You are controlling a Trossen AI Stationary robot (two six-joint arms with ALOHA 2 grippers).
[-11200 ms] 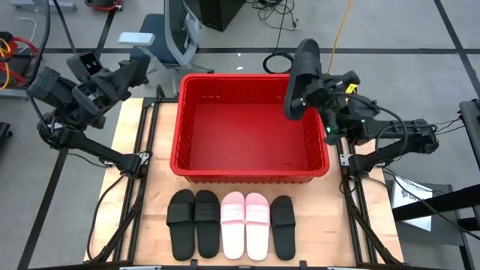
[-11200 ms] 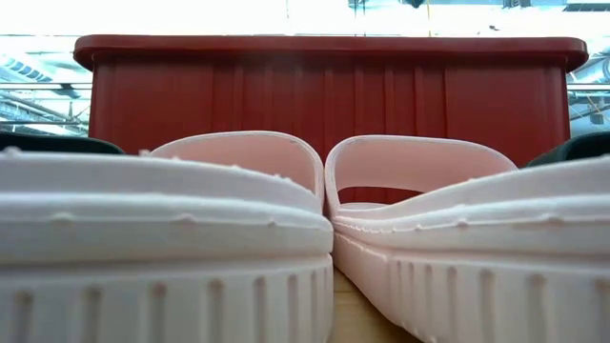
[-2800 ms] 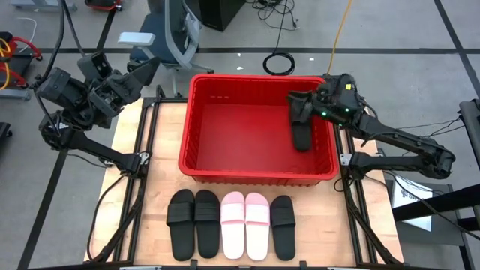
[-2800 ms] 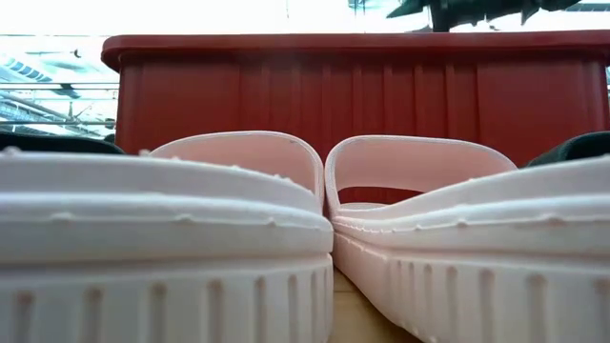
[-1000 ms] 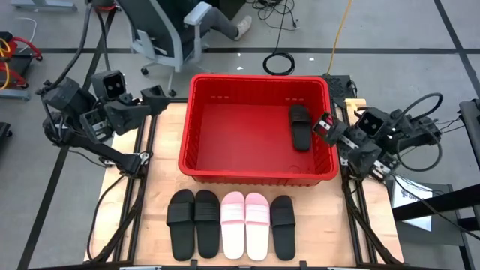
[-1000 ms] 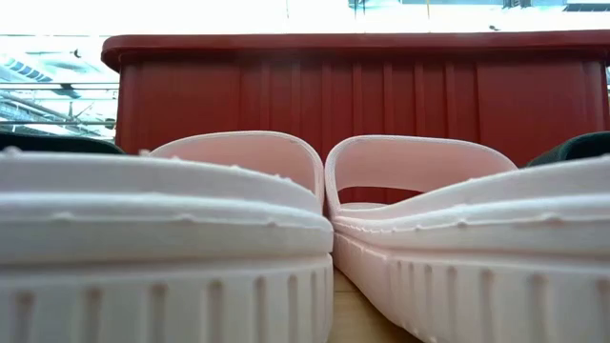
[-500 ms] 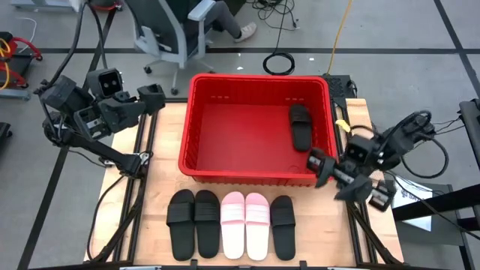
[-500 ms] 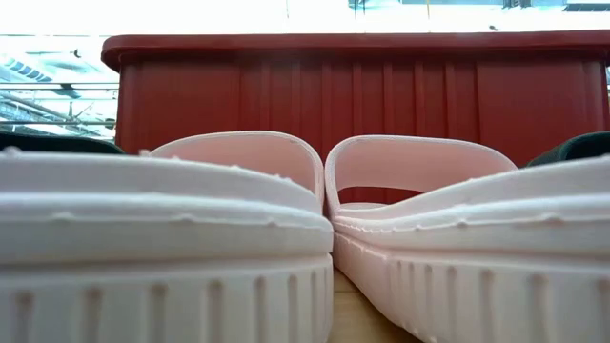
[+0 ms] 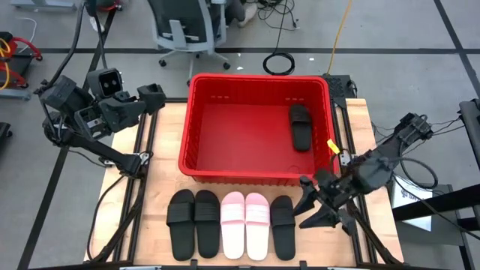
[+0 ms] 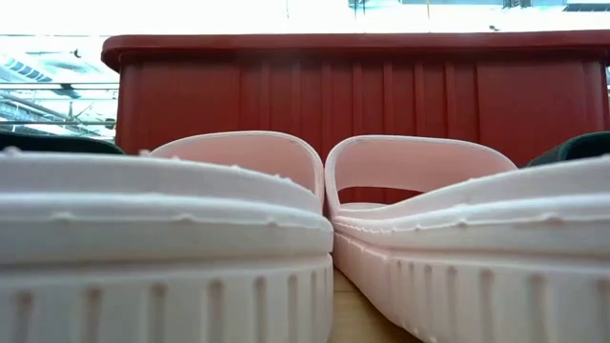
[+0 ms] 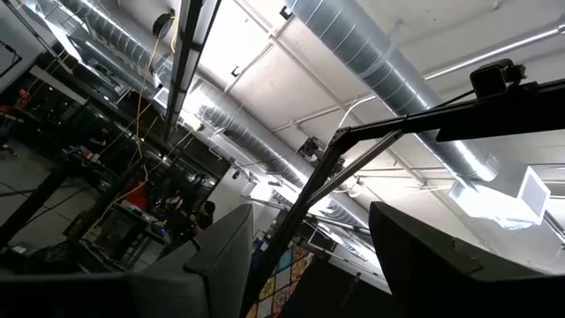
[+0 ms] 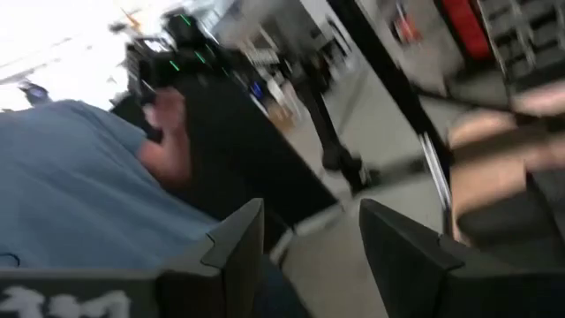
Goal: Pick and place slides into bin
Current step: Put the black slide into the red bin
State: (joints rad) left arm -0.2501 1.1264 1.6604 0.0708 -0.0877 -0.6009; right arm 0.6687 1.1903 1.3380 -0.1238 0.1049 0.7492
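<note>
No legible labels. Wooden table [image 9: 360, 127], grey floor, ducted ceiling. One black slide [image 9: 300, 126] in bin [image 9: 202, 161] at 3 o'clock; five at 6. Right gripper [image 9: 309, 204] spread, probably empty, beside rightmost black slide [image 9: 282, 226]. Left gripper [image 9: 154, 96] parted, at 9.

Right hand [image 9: 309, 210] raised, fingers spread, left hand [image 9: 154, 97] raised, fingers apart

Wooden table [image 9: 364, 127]: bin [image 9: 196, 142], five slides [image 9: 233, 223]

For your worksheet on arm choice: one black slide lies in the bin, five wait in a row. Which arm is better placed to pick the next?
The right. Its open gripper hangs beside the row's rightmost black slide, while the left gripper waits far off.
</note>
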